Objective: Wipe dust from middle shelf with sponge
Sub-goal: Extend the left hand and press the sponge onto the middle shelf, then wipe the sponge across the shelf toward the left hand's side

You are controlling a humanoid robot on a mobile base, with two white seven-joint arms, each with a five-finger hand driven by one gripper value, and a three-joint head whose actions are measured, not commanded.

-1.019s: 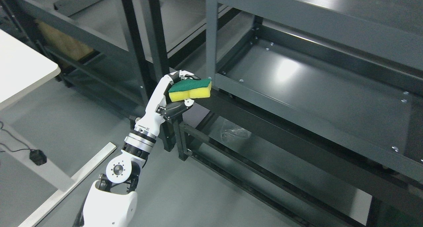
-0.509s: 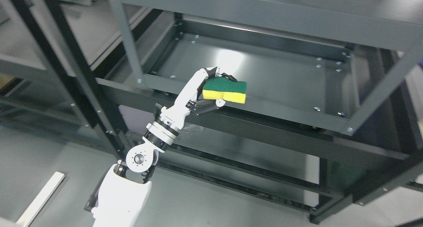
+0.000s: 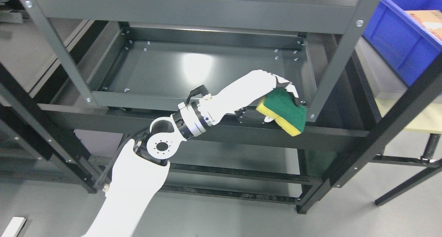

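My left hand (image 3: pixel 276 99) is shut on a sponge (image 3: pixel 285 114) with a green scouring face and a yellow body. The hand holds it at the front right corner of the dark grey middle shelf (image 3: pixel 172 69), over the shelf's front rim. The sponge tilts down to the right and hangs partly past the rim. My white left arm comes in from the lower left and crosses the front rail. The right arm is out of view.
A grey upright post (image 3: pixel 336 54) stands just right of the sponge. A top shelf rail (image 3: pixel 193 11) runs above. A lower shelf (image 3: pixel 224 161) lies below. A blue bin (image 3: pixel 404 37) sits on a pale table (image 3: pixel 419 121) at the right.
The camera has swung to the right, so the whole picture has shifted. My left hand has carried the sponge from the shelf's left front post to its front right corner, and the sponge now tilts.
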